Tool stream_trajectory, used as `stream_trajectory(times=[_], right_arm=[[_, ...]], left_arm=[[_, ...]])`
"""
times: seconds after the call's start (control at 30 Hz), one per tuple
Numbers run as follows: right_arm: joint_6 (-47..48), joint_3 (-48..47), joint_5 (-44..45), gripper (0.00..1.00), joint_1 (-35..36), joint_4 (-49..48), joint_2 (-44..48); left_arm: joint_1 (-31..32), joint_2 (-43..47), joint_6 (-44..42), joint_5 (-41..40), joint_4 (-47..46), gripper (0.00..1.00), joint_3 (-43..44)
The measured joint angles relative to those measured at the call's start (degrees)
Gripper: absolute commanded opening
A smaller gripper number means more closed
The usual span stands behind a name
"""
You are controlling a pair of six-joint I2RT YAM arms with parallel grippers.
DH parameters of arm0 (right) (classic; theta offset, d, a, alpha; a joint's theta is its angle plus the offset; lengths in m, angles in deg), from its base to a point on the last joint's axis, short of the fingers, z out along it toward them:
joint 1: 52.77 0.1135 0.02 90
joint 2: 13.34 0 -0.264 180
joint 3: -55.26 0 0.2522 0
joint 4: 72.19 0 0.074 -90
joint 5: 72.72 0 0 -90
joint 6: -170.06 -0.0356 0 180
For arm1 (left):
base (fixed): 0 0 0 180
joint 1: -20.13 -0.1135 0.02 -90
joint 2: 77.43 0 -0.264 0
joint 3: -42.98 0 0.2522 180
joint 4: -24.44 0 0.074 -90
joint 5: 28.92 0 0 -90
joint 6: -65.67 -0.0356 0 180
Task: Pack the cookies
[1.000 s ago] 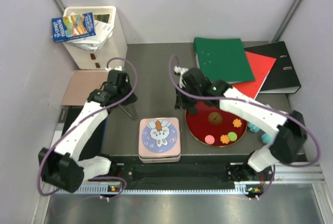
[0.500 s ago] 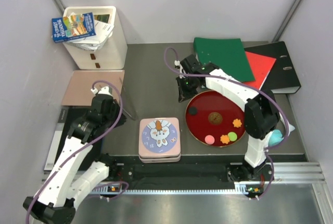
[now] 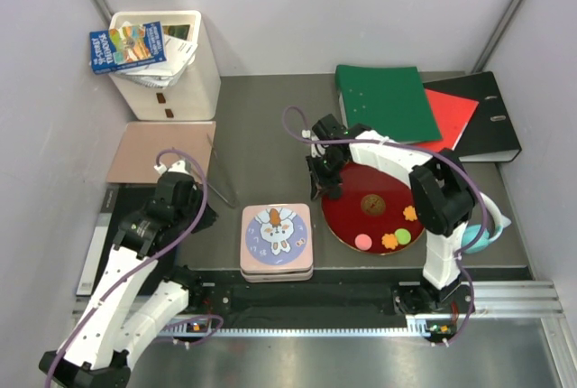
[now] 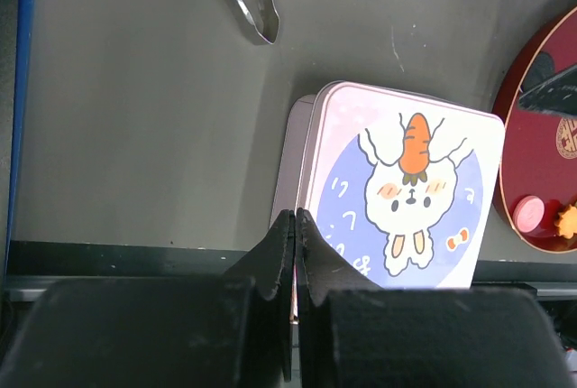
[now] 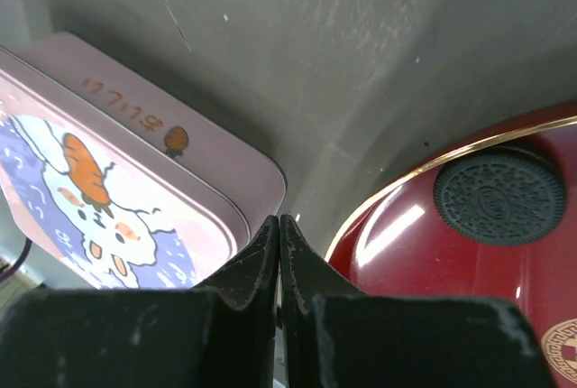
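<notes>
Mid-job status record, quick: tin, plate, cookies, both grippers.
tin: pink bunny tin, lid on, contents hidden
plate: red plate, right of tin
cookies: five seen on plate: black cookie, pink cookie, green cookie, two orange cookies
left gripper: shut, empty, by tin's left edge
right gripper: shut, empty, at plate's left rim near black cookie

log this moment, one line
left end effector shut, empty | right end effector shut, empty, at plate rim | cookies on plate | tin closed

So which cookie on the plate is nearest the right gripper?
The black round cookie, just beside the right gripper; the pink, orange and green ones lie farther off.
</notes>
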Motion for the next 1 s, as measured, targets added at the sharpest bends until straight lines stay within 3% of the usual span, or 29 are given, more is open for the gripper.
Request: stream_trajectory(times=[0.57, 1.0], right_arm=[[-0.6, 4.5, -9.9, 0.0, 0.0, -5.6, -1.4], [-0.5, 5.3, -10.4, 0.01, 0.0, -6.9, -1.6]], left_arm=[[0.0, -1.8, 1.7, 0.9, -0.3, 0.0, -1.0], [0.0, -4.0, 2.0, 1.1, -1.0, 0.01, -1.5]])
